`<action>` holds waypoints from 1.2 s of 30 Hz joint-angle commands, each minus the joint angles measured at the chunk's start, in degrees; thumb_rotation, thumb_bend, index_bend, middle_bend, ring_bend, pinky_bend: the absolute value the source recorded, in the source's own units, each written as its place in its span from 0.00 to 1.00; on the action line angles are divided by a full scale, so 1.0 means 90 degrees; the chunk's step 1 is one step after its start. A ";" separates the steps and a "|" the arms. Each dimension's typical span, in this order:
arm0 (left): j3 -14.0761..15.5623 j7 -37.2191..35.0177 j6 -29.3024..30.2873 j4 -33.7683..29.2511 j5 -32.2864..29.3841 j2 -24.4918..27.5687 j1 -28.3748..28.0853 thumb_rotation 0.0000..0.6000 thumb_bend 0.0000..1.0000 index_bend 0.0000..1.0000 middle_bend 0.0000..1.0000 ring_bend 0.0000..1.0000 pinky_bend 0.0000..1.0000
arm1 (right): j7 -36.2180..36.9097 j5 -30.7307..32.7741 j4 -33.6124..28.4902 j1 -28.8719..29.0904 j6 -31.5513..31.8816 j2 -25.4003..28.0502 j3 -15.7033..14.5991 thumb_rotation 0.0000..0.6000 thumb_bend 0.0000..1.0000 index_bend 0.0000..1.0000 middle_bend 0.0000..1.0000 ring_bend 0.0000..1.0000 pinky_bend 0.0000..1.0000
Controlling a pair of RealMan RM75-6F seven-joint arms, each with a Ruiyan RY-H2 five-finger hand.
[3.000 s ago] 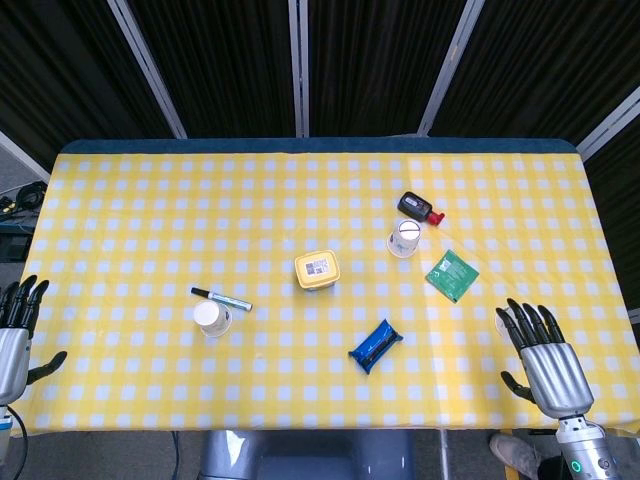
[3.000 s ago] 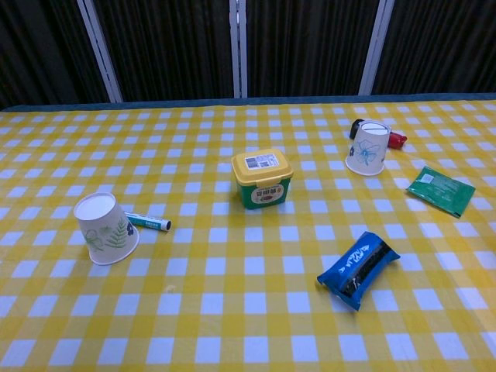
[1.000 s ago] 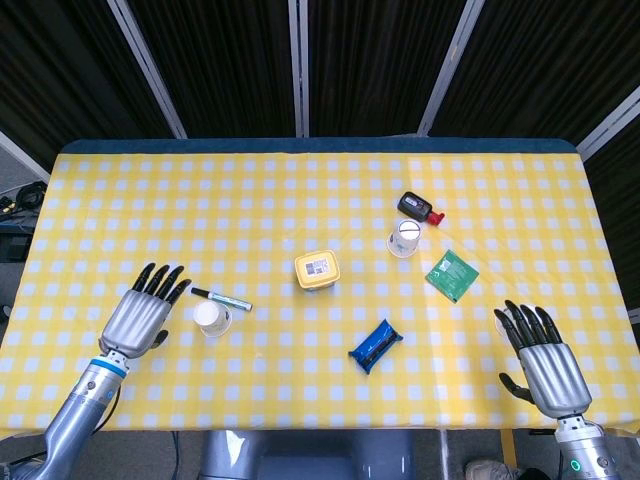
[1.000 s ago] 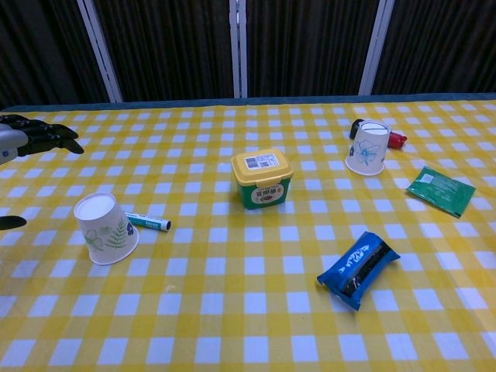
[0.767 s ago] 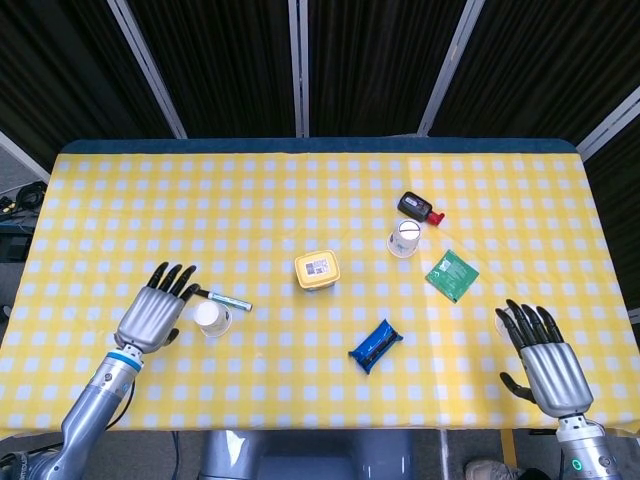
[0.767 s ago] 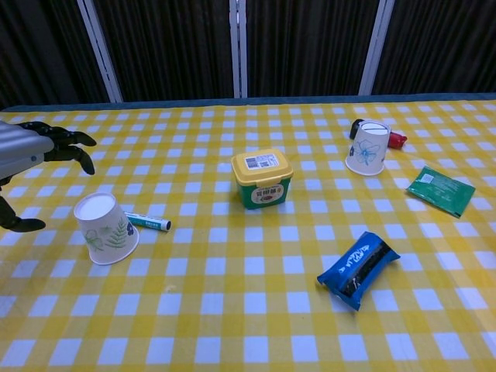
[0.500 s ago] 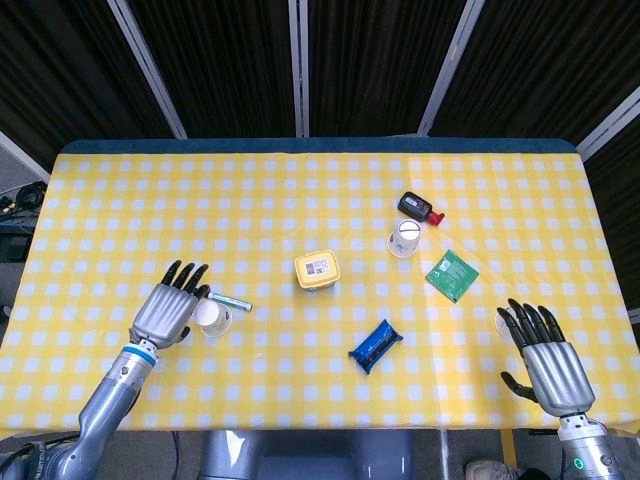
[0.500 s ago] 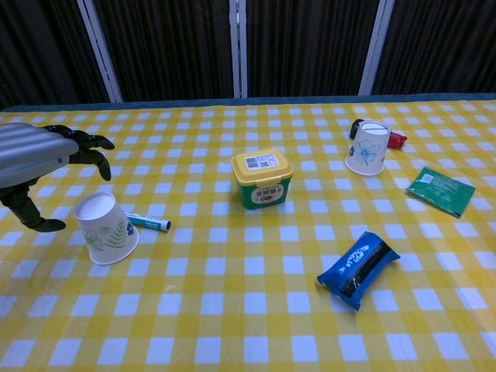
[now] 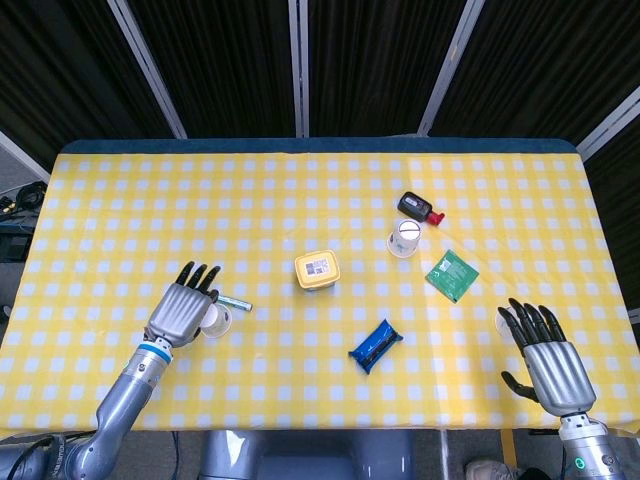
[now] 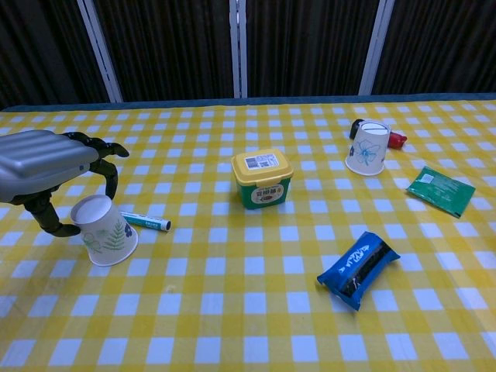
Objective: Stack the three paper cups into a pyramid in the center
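Note:
An upside-down paper cup with a green leaf print (image 10: 105,231) stands left of centre; in the head view that cup (image 9: 217,319) shows only partly. My left hand (image 10: 54,174) arches over it, a finger behind its rim and thumb against its left wall, closing on it. From above, the left hand (image 9: 184,309) covers the cup's left side. A second upside-down cup (image 9: 404,238) (image 10: 370,148) stands at the back right. A pale rim (image 9: 501,322), perhaps a third cup, peeks out by my right hand (image 9: 548,362), which is spread and holds nothing.
A yellow-lidded tub (image 9: 318,269) (image 10: 262,178) sits in the centre. A marker (image 10: 147,222) lies just right of the left cup. A blue packet (image 10: 358,268), a green sachet (image 10: 440,190) and a black-and-red device (image 9: 418,208) lie on the right half.
My left hand came in from the table's left edge and moved right until it arches over the left cup. The right hand has hardly moved, and the objects stay put.

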 commanded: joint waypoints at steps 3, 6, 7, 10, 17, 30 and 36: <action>0.0048 -0.0084 0.0103 -0.0026 -0.0002 -0.0012 -0.0053 1.00 0.27 0.44 0.00 0.00 0.00 | -0.0010 -0.0015 -0.0010 0.0001 0.0001 -0.0002 -0.0007 1.00 0.12 0.04 0.00 0.00 0.00; 0.0044 -0.0185 0.0162 -0.0086 0.0088 -0.0013 -0.0080 1.00 0.27 0.44 0.00 0.00 0.00 | -0.0011 -0.0007 -0.0019 0.0002 -0.0001 0.0000 -0.0005 1.00 0.12 0.04 0.00 0.00 0.00; 0.0041 -0.0213 0.0179 -0.0127 0.0120 -0.0010 -0.0093 1.00 0.27 0.44 0.00 0.00 0.00 | -0.0005 -0.0002 -0.0024 0.0000 0.0002 0.0004 -0.0002 1.00 0.12 0.04 0.00 0.00 0.00; 0.0021 -0.0260 0.0203 -0.0303 0.0209 0.0007 -0.0167 1.00 0.27 0.45 0.00 0.00 0.00 | 0.0025 0.0007 -0.0038 -0.0001 0.0010 0.0024 0.0006 1.00 0.12 0.04 0.00 0.00 0.00; -0.0160 0.0037 0.0249 -0.0847 0.0149 -0.0049 -0.0531 1.00 0.27 0.45 0.00 0.00 0.00 | 0.0165 0.0030 -0.0075 -0.0003 0.0039 0.0098 0.0033 1.00 0.12 0.04 0.00 0.00 0.00; -0.0711 0.1071 0.0350 -0.0772 -0.0885 -0.1221 -0.1692 1.00 0.27 0.45 0.00 0.00 0.00 | 0.0624 0.0154 -0.0100 -0.0026 0.0143 0.0311 0.0147 1.00 0.12 0.04 0.00 0.00 0.00; -0.0875 0.1387 0.0588 -0.0463 -0.1515 -0.1826 -0.2210 1.00 0.27 0.44 0.00 0.00 0.00 | 0.0747 0.0137 -0.0095 -0.0034 0.0180 0.0360 0.0162 1.00 0.12 0.04 0.00 0.00 0.00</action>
